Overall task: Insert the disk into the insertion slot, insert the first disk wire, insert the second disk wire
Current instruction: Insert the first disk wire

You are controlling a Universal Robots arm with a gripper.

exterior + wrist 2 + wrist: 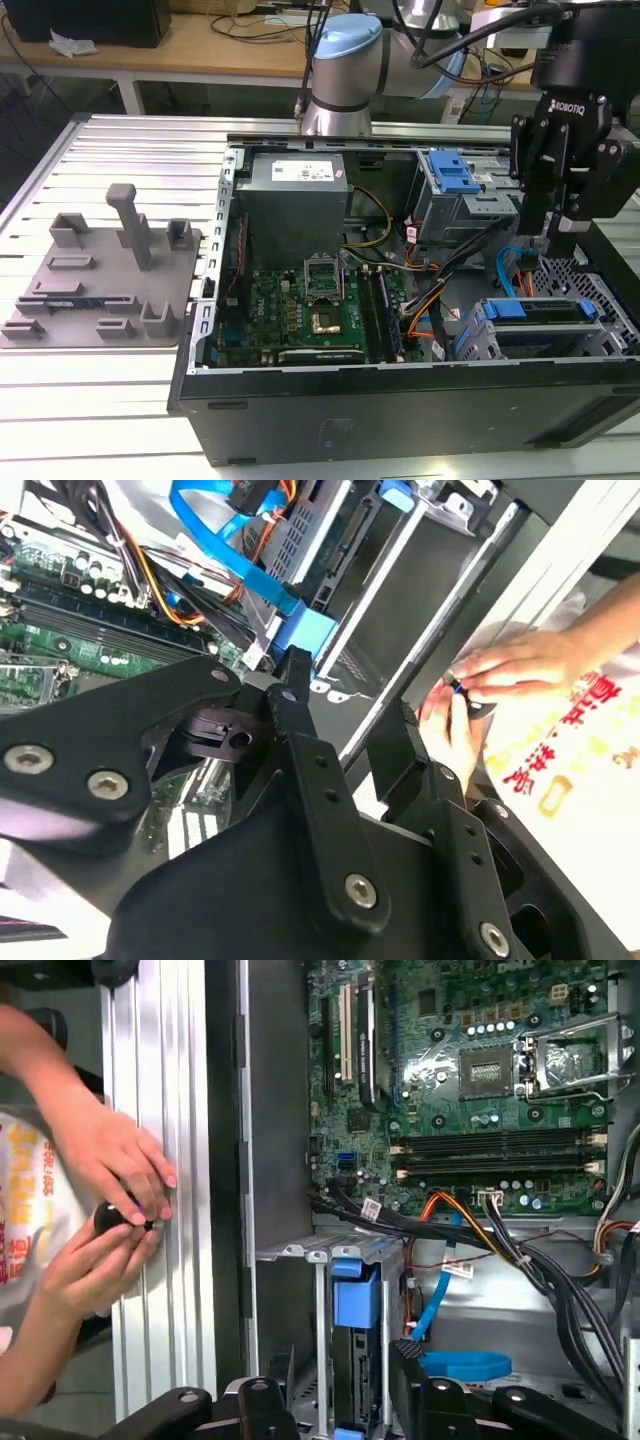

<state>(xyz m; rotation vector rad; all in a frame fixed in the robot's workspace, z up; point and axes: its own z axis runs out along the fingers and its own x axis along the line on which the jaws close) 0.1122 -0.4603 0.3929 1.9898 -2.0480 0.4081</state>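
— Our claw hangs at the upper part of the exterior view's right, over the open computer case. Can we make out its fingers?

— We can. In the second wrist view the two black fingers stand well apart and clamp nothing.

— Where do we find the disk?

— We see the disk low on the exterior view's right, just below the claw. It lies in the insertion slot with its blue carrier showing.

— And the wires?

— We see a blue cable curving just beside the slot, between it and the claw. We cannot tell whether its ends are plugged in.

— What else do we note?

— A person's hands pinch a small dark object over the ribbed metal table, outside the case wall. The motherboard sits mid-frame in the exterior view. A taller cage with a blue latch stands above and right of it.
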